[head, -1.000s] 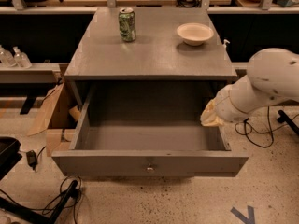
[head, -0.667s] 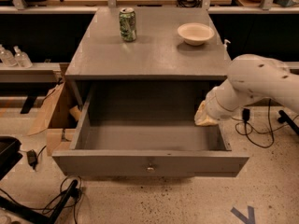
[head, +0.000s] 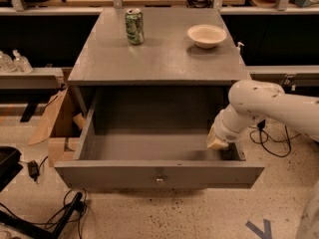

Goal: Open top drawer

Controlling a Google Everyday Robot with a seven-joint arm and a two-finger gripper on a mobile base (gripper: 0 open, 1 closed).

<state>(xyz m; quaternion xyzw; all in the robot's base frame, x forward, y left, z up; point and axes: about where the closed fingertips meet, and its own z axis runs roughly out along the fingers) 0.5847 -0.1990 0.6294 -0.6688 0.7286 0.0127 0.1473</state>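
Tool [head: 218, 142] inside top drawer [head: 114, 174], rt wall; open/shut: can't tell. Drawer prob. stiff, heavyish wood; grab brass knob [head: 159, 179], down-left of tool.

Arm [head: 279, 106] cropped rightward, end effector [head: 218, 142] in top drawer [head: 99, 174].

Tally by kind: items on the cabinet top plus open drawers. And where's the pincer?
Cans: 1, the green can
Bowls: 1, the cream bowl
Open drawers: 1, the top drawer, nothing visible inside
Total: 3
The pincer is by the drawer's right side wall, near the front.
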